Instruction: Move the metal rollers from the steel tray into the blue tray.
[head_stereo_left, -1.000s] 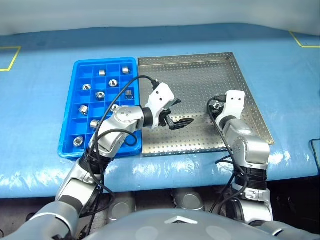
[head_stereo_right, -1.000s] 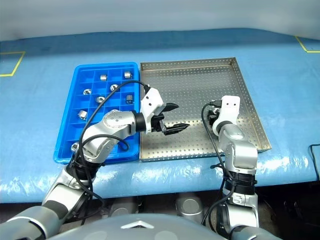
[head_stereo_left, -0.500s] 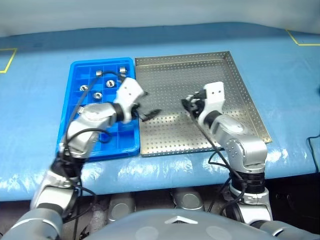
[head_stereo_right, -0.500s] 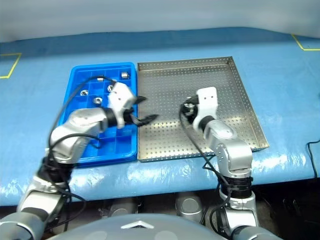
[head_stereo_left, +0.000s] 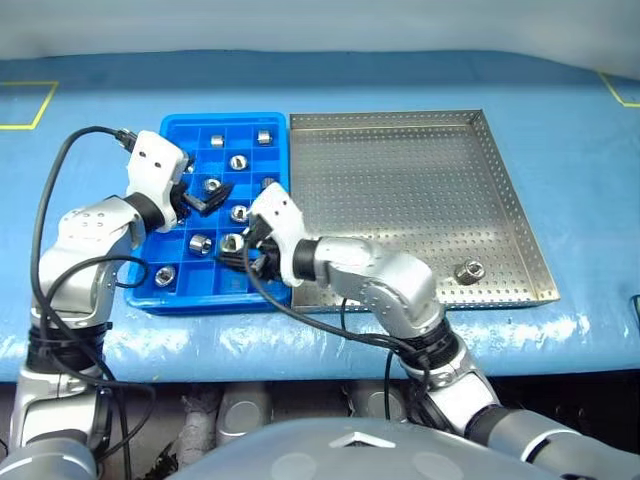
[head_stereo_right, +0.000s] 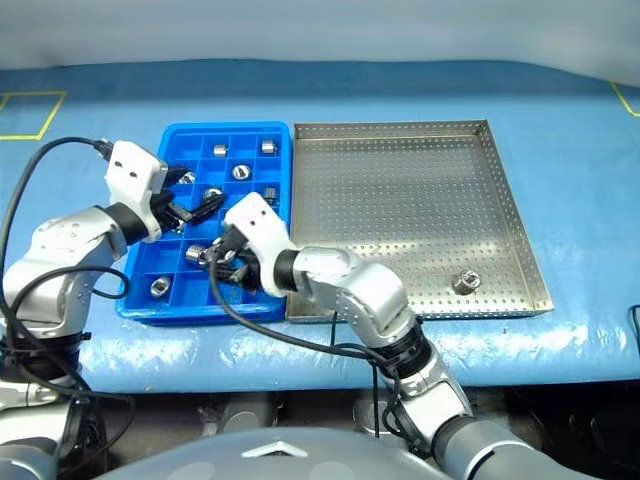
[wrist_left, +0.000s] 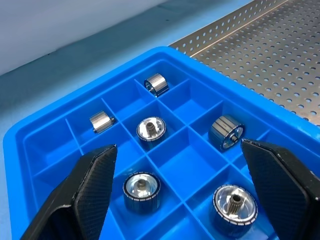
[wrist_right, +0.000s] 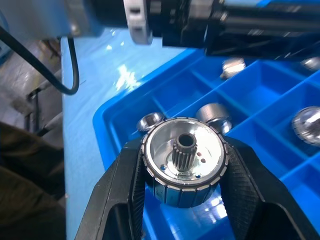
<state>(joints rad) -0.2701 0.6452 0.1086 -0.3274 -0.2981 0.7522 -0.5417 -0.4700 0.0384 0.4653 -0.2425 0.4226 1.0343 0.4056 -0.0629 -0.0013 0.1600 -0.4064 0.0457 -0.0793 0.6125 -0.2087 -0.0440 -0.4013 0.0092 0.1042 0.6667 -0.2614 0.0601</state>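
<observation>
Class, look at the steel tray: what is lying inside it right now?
One metal roller lies near the steel tray's front right corner; the rest of its visible perforated floor is bare. The right arm covers its front left corner, so that patch cannot be checked.

The blue tray (head_stereo_left: 158, 297) lies left of the steel tray (head_stereo_left: 400, 180), touching it. Metal rollers (head_stereo_left: 237, 162) sit in its compartments. One roller (head_stereo_left: 468, 270) lies in the steel tray's near right corner.
</observation>
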